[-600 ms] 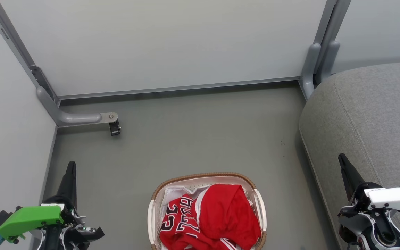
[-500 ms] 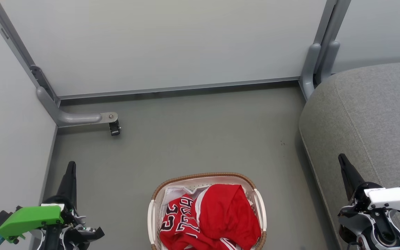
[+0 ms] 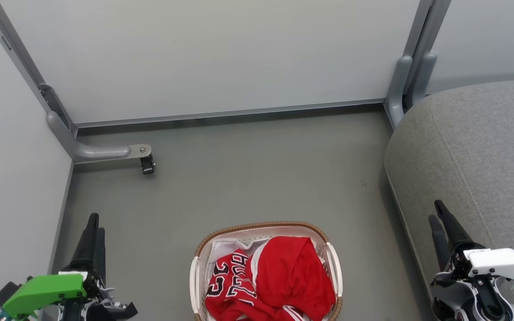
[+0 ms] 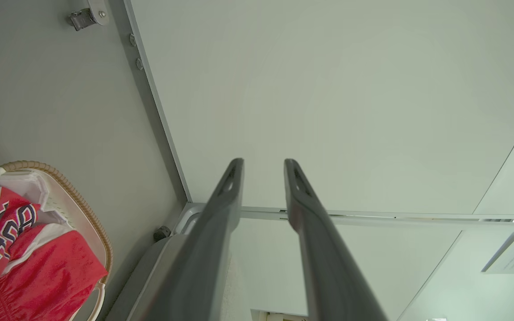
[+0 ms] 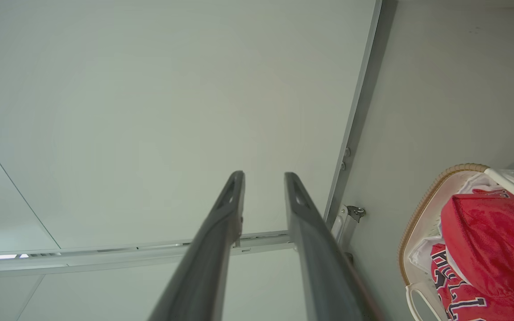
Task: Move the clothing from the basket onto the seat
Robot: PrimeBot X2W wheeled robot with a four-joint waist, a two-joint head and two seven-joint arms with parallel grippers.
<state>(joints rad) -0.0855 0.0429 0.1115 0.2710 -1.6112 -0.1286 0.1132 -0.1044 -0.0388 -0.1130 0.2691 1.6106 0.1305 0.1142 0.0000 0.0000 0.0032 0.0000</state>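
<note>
As dark-fingered left gripper (image 3: 96, 223) & right gripper (image 3: 435, 210), lower corners, have parted slightly, empty, bright red clothing (image 3: 283, 276) lies in oval off-white plastic basket (image 3: 261, 224): pickup prob. next

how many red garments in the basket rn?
2. The lettered jersey lies on the basket's left side; the red shorts overlap it on the right. Others may be hidden underneath.

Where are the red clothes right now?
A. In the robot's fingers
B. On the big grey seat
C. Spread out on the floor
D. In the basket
D. The red clothing lies bunched up inside the basket, which stands on the floor apart from the seat.
</note>
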